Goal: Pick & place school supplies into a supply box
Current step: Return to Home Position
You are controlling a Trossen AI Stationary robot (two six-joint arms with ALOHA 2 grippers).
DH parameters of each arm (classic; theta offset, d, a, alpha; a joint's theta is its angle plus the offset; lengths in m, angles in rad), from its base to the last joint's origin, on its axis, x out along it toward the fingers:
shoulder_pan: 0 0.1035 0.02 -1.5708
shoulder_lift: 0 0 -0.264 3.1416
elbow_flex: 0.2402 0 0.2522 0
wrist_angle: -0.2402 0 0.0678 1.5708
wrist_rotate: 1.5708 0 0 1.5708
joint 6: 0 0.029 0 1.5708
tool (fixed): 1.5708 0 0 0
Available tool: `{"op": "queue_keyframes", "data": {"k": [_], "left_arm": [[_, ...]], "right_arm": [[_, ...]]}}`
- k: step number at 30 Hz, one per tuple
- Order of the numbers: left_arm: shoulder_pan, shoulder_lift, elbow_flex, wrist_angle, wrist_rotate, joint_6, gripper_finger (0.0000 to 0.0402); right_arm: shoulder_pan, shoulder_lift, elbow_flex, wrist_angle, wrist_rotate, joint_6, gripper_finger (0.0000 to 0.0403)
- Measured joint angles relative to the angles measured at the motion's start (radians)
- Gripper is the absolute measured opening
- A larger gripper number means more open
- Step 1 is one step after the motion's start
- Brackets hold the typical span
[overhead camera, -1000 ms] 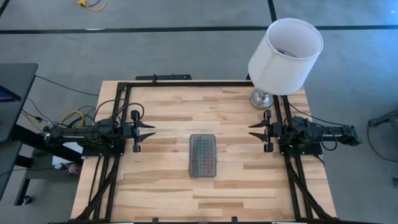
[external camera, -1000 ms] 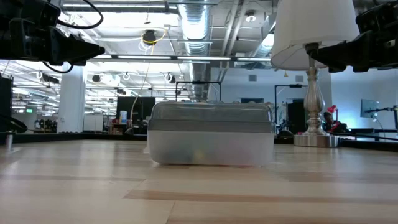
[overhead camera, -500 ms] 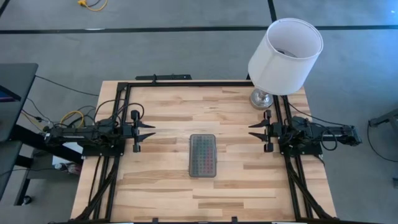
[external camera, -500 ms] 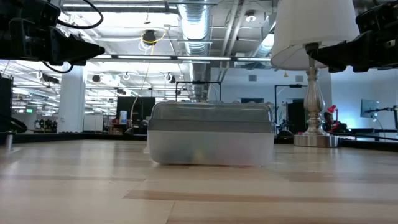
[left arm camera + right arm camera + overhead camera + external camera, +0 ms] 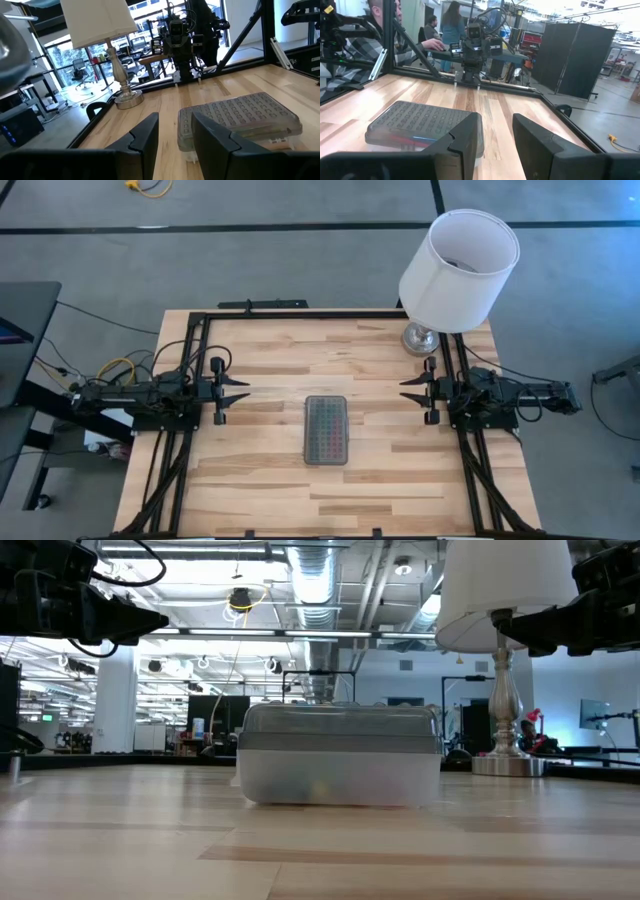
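Note:
The supply box [image 5: 326,430] lies on its bottom in the middle of the table, its ribbed grey lid up [image 5: 240,117]. Coloured school supplies show dimly through its clear wall [image 5: 415,136]; no single one can be told apart. My left gripper [image 5: 243,392] waits at the table's left side, level, pointing at the box from a distance, open with nothing between its fingers [image 5: 175,125]. My right gripper [image 5: 405,391] mirrors it at the right side, open and holding nothing [image 5: 496,125]. Both hang above the tabletop in the low view, the left gripper [image 5: 155,620] and the right gripper [image 5: 505,635].
A white-shaded lamp [image 5: 458,268] stands at the table's far right corner, its metal base [image 5: 420,338] close behind my right arm. Black frame rails [image 5: 300,313] run along the far, left and right edges. People [image 5: 380,20] sit and stand beyond the table.

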Motion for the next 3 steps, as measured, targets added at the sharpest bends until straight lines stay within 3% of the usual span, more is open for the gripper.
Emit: {"op": "queue_keyframes", "data": {"k": [3], "left_arm": [[0.0, 0.0, 0.0, 0.0, 0.0, -0.006, 0.0112]], "right_arm": [[0.0, 0.0, 0.0, 0.0, 0.0, 0.0, 0.012]]}}
